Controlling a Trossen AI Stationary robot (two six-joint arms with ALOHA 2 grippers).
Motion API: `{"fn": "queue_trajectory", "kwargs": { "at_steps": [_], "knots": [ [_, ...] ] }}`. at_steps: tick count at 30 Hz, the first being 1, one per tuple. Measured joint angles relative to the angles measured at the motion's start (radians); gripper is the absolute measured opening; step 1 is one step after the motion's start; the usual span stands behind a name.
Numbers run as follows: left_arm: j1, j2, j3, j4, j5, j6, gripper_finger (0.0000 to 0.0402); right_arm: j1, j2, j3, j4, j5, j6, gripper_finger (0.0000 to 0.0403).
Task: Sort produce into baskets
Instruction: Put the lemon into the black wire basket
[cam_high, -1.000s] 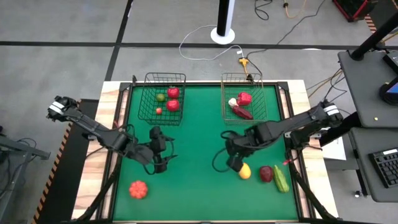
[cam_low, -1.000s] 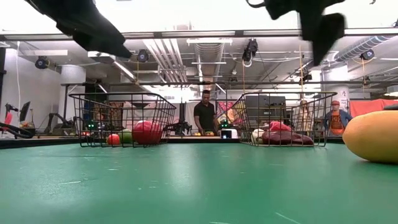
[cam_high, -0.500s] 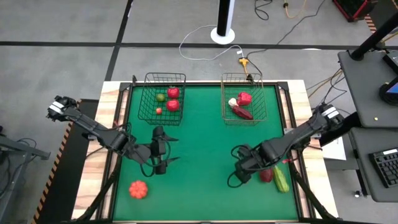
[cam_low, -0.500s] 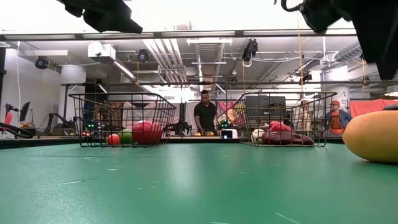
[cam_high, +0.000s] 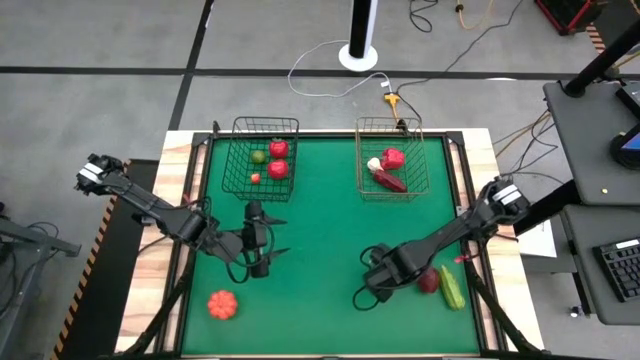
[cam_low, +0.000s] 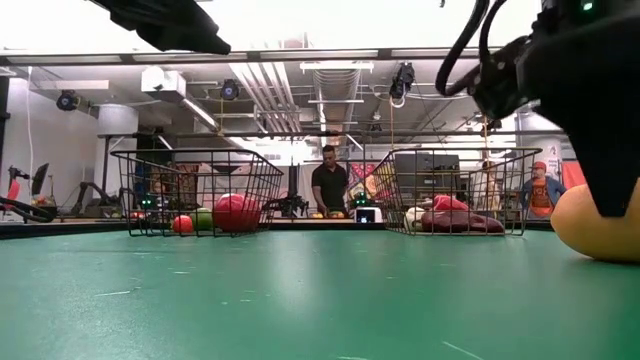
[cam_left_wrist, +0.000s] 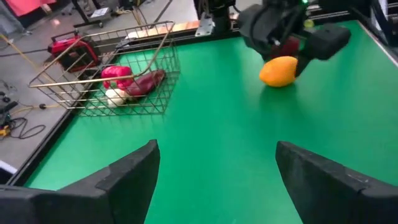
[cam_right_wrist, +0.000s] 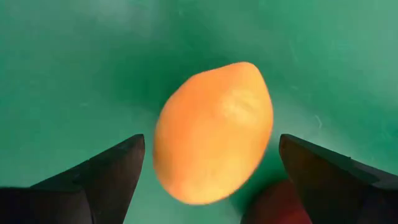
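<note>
A yellow-orange toy fruit (cam_right_wrist: 214, 130) lies on the green table near the front right. It also shows in the left wrist view (cam_left_wrist: 278, 70) and the low view (cam_low: 600, 222). My right gripper (cam_high: 380, 277) is open right above it, one finger on either side with a gap to each, and hides it from above. My left gripper (cam_high: 262, 250) is open and empty over the table's middle left. The black basket (cam_high: 265, 158) holds red and green produce. The copper basket (cam_high: 390, 160) holds red, white and dark red pieces.
A dark red piece (cam_high: 428, 281) and a green cucumber (cam_high: 452, 290) lie just right of my right gripper. A red ribbed piece (cam_high: 222, 304) lies at the front left. Open green table lies between the arms. People stand in the room behind (cam_low: 329, 185).
My right gripper has moved toward the table's near edge and down, from beside the yellow fruit to straddling it. The fruit has stayed where it was.
</note>
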Motion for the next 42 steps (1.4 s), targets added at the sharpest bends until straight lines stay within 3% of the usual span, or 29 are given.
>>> {"fn": "queue_trajectory", "kwargs": {
  "at_steps": [12, 22, 31, 42],
  "knots": [
    [0.001, 0.002, -0.002, 0.013, -0.03, -0.021, 0.0295, -0.018, 0.034, 0.0, 0.042, 0.004, -0.042, 0.0356],
    [0.001, 0.002, -0.011, 0.013, -0.029, -0.117, 0.0295, -0.031, 0.034, 0.0, 0.034, -0.06, -0.088, 0.0235],
    [0.001, 0.002, -0.037, 0.014, -0.029, -0.207, 0.0295, -0.098, -0.008, 0.041, 0.032, -0.067, -0.216, 0.0235],
    [0.001, 0.002, -0.041, 0.022, -0.022, -0.285, 0.0295, -0.266, -0.125, 0.219, 0.02, 0.031, -0.469, 0.0234]
  ]
}}
